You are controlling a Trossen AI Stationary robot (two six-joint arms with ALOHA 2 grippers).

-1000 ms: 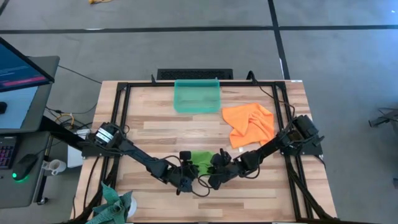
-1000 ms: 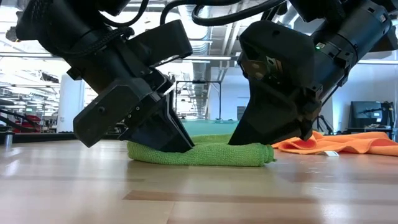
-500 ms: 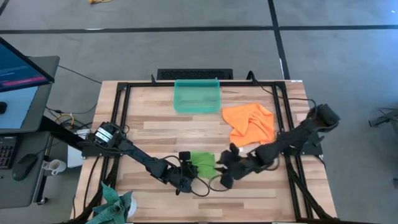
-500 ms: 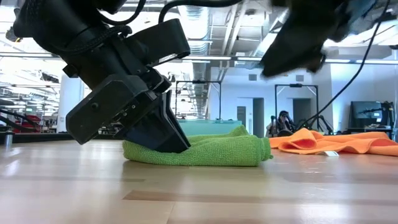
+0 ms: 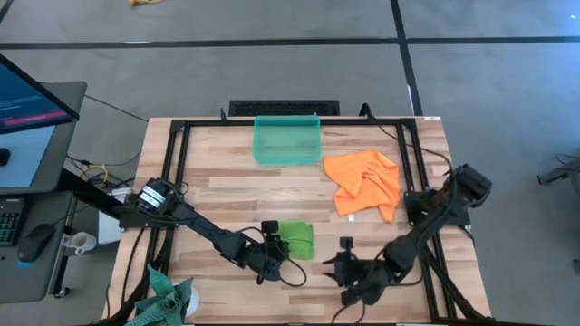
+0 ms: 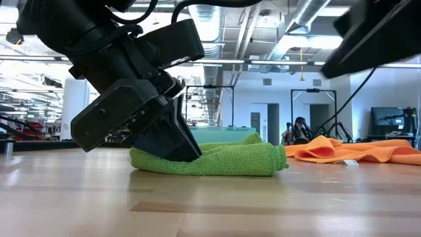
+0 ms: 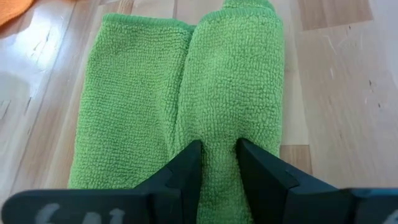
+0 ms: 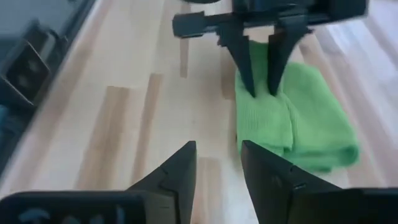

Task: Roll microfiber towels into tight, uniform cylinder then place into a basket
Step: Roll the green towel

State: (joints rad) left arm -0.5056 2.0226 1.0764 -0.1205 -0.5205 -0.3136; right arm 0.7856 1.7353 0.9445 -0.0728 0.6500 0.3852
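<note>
The rolling step is judged in hand: the half-rolled lime green microfiber towel (image 7: pixel 186 106), mid-worktop, is pinched by the left gripper (image 7: pixel 217 163), while the right gripper (image 8: pixel 217 163), fingers spread and empty, must re-grip it.

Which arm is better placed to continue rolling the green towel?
Left: the left gripper already pinches the green towel. The right gripper is open, off the towel, near the table's front edge.

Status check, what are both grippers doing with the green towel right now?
Left gripper pinching green towel's rolled fold. Right gripper open, empty, off the towel. Nothing blocking.
</note>
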